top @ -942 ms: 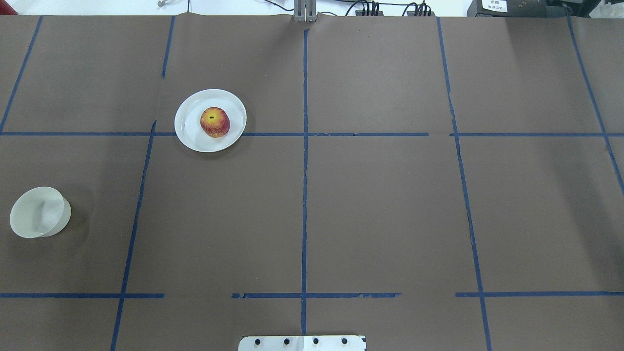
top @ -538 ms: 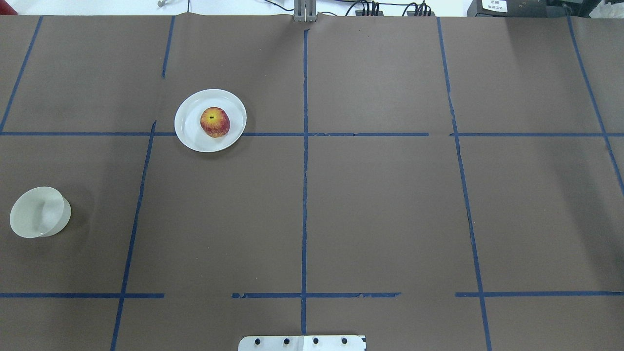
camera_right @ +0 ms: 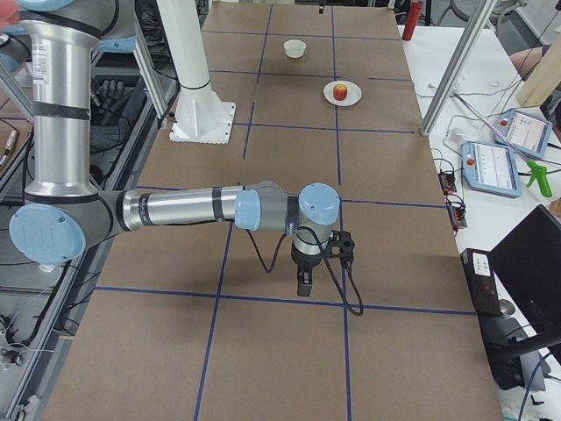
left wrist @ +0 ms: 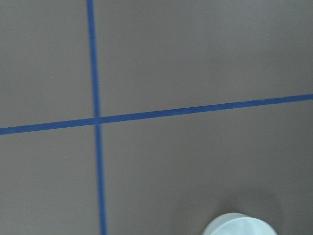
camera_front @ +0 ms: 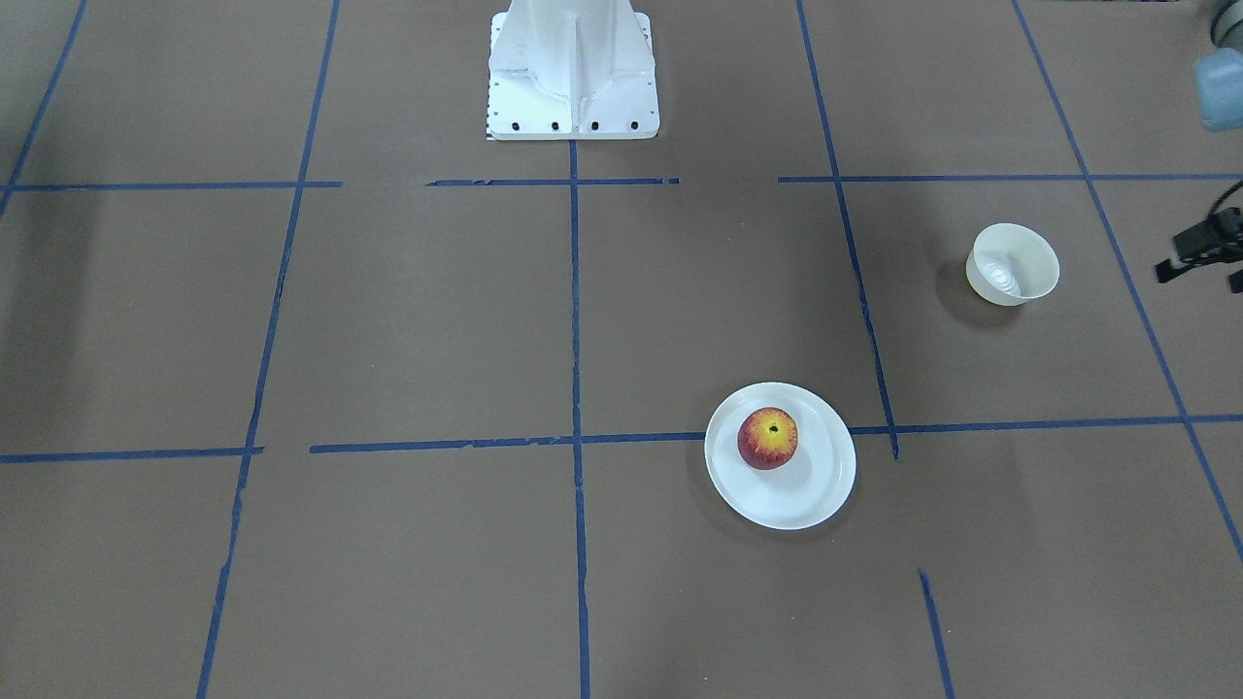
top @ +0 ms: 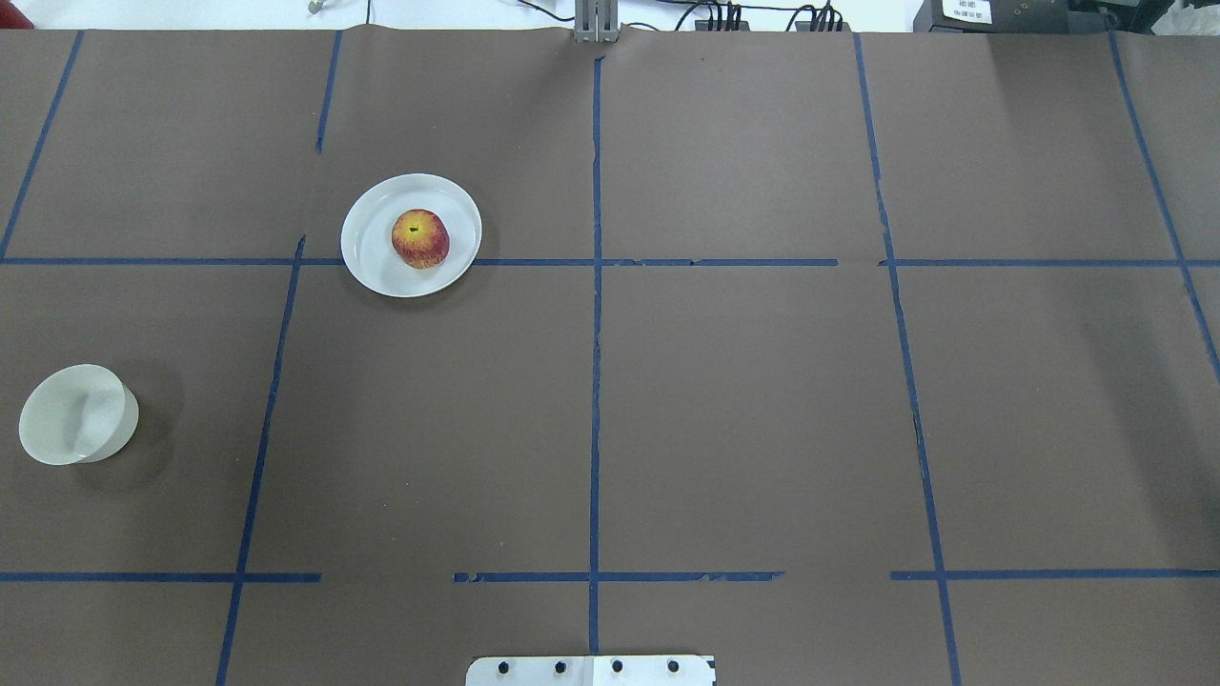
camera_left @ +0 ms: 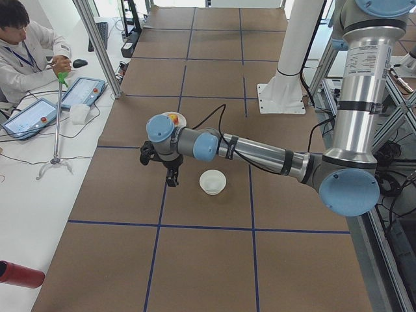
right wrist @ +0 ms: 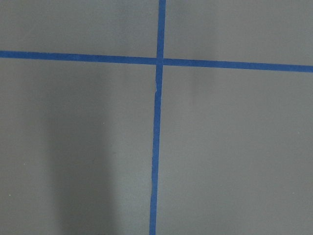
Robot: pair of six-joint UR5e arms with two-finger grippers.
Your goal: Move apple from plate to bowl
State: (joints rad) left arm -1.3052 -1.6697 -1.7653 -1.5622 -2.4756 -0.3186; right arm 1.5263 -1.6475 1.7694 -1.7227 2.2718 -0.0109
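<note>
- We see the apple resting on the plate, a little off the plate's middle, stem dimple up. Nothing touches it.
- We judge the task not yet begun: the apple lies where it starts, with open space all round, so a grip from straight above looks workable.
- The plate holds only the apple. Its low rim will not stop a nudged apple from rolling, so a centred grip matters.
- The bowl stands upright and empty, well apart from the plate, nearer the robot and further toward its left side. It is clearly wider than the apple, so we expect the drop to have some room to spare.
- The left gripper hangs above the table, beyond the bowl as reckoned from the plate, touching nothing. Its fingers are spread.
- We think this arm is the likely one for the job, being on the plate's half of the table.
- The right gripper hangs over bare table on the other half, far from the plate. We cannot tell whether its fingers are spread or closed; it shows only in one side view.
- Both wrist views show brown table with blue tape lines; the left one catches the bowl's rim at its bottom edge.
</note>
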